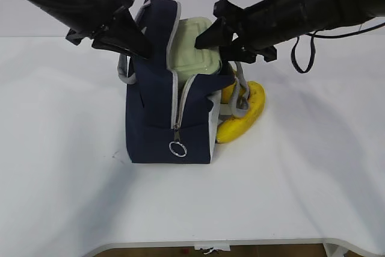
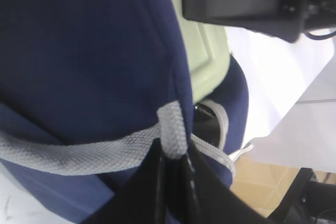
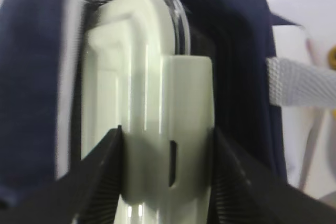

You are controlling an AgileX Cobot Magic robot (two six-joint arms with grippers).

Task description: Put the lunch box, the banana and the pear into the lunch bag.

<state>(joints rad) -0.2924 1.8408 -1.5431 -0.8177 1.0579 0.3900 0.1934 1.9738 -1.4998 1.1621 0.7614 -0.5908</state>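
Right gripper [image 3: 165, 174] is clamping the box [image 1: 194, 49] by its rigid lid latch, lowering into the bag [image 1: 153, 118]. Left gripper [image 2: 173, 182] is pinching the floppy left handle [image 2: 105, 153], closed tight; hard plastic looks slippery.

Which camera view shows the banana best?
The exterior view: the banana lies on the table to the right of the lunch bag, most of its curve visible. The right wrist view shows perhaps a yellow sliver at its edge; the left wrist view shows none.
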